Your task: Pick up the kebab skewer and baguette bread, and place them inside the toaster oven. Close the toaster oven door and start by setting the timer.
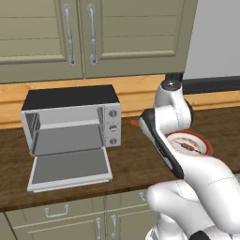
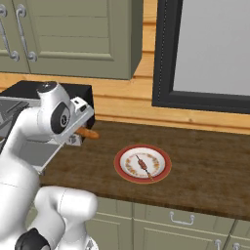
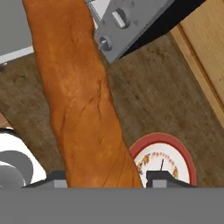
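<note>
My gripper (image 3: 107,177) is shut on the baguette bread (image 3: 83,100), a long orange-brown loaf that runs up between the fingers. In the base views the loaf's end (image 2: 88,133) sticks out past the hand, above the counter just right of the toaster oven (image 1: 70,101). The loaf's tip (image 1: 133,123) also peeks out behind the arm. The toaster oven door (image 1: 70,168) lies folded down flat, leaving the cavity open. The kebab skewer (image 2: 144,165) rests on a red-rimmed plate (image 2: 122,171) to the right; the skewer (image 1: 190,146) is apart from the gripper.
The oven's knobs (image 1: 113,126) are stacked at its right front. The dark wooden counter (image 2: 205,171) extends right of the plate. Green wall cabinets (image 1: 79,33) hang above, and a dark-framed window (image 2: 210,49) stands behind the counter.
</note>
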Motion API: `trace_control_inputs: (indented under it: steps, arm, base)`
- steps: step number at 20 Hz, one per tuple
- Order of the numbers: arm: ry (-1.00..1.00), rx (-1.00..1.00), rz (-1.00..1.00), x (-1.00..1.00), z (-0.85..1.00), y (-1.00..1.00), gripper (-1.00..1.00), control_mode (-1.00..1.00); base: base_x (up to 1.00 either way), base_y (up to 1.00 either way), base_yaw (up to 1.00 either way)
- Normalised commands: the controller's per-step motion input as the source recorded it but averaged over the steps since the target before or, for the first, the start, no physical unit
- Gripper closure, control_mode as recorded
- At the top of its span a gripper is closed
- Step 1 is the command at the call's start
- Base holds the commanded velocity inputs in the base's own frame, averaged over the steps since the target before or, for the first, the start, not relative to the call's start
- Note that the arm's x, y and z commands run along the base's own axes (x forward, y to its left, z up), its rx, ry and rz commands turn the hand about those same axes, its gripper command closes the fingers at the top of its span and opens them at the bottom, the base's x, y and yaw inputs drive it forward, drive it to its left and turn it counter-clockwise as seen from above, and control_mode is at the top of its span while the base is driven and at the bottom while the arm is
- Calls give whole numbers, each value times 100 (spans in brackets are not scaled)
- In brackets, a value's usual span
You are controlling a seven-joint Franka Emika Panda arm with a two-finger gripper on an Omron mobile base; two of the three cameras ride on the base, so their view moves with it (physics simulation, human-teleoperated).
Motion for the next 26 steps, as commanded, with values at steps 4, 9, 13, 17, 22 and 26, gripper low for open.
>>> trace_control_inputs:
  steps: [4,9,13,17,22,26]
  arm:
    - [0,0,0,14,11,100,100,-100]
    - [0,0,0,31,2,100,100,-100]
    - [0,0,0,44,0,100,100,-100]
    - [-5,-2,0,36,-5,100,100,-100]
    - [-4,0,1,34,-10,82,100,-100]
    - [-7,0,0,44,-36,70,100,-100]
  base:
    - [0,0,0]
    - [0,0,0]
    - [0,0,0]
    - [0,0,0]
    - [0,0,0]
    - [0,0,0]
